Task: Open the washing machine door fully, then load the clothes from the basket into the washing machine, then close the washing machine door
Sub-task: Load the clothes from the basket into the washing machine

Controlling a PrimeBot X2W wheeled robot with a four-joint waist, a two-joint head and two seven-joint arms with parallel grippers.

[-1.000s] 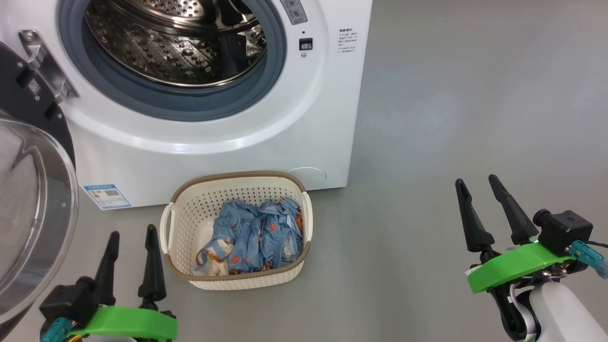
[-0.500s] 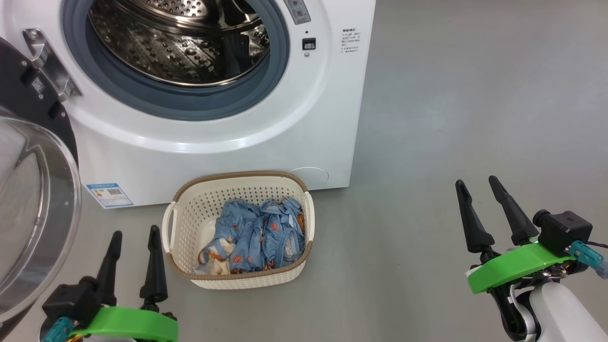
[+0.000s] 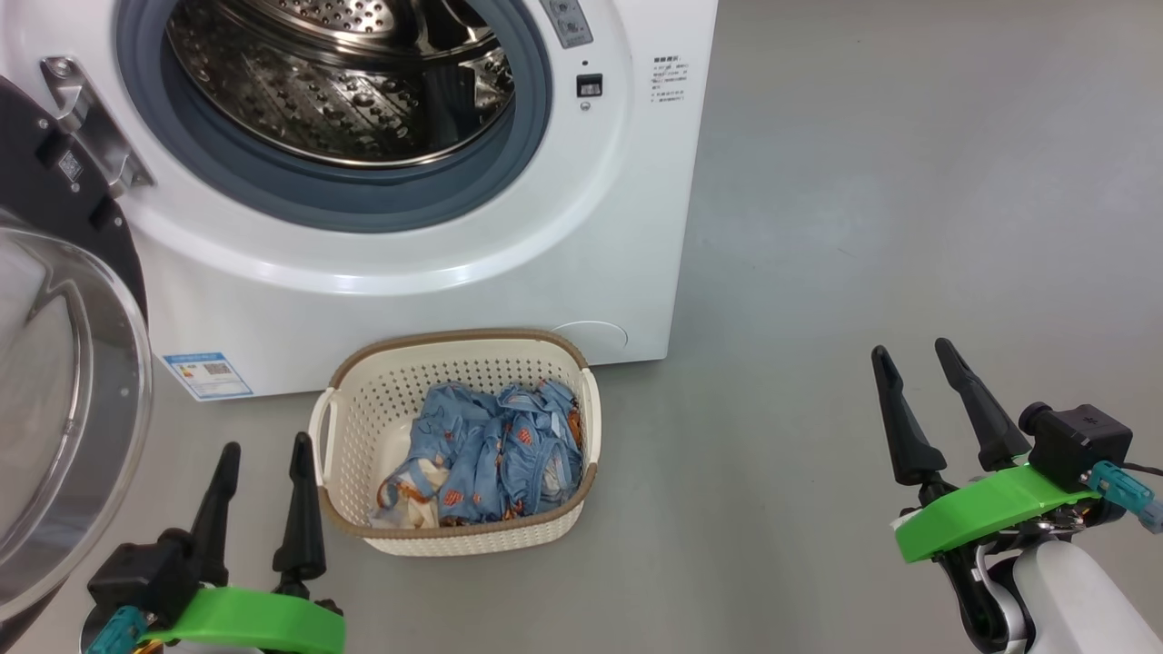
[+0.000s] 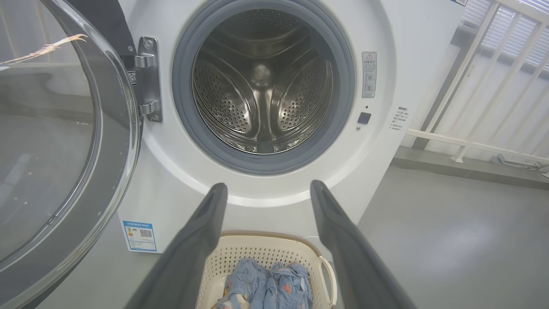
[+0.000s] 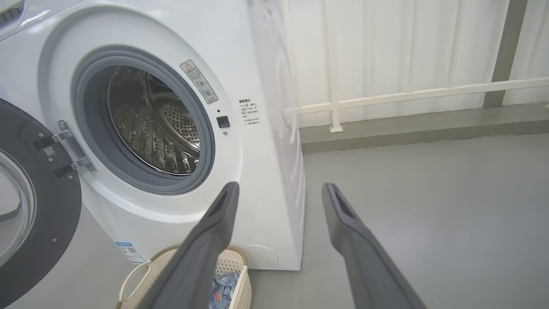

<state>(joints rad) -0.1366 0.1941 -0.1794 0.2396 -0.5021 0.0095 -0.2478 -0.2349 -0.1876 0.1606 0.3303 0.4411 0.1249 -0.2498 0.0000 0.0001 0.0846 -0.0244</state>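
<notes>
One white washing machine (image 3: 409,300) is seen, its single round door (image 3: 54,381) swung wide to the left and the steel drum (image 3: 336,82) exposed. One basket (image 3: 391,391) is set on the grey floor (image 3: 863,227) just before the machine, with the blue printed clothes (image 3: 491,454) bundled inside. Two grippers are counted: the left gripper (image 3: 265,442) just beside the basket, the right gripper (image 3: 910,346) well apart from it. Both are seen with fingers spread, nothing between them.

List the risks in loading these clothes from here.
1. The clothes lie tangled in one heap; a pinch may leave some behind or drop some on the floor.
2. The washing machine door stands open beside the left gripper; lifting leftward might bump it.
</notes>
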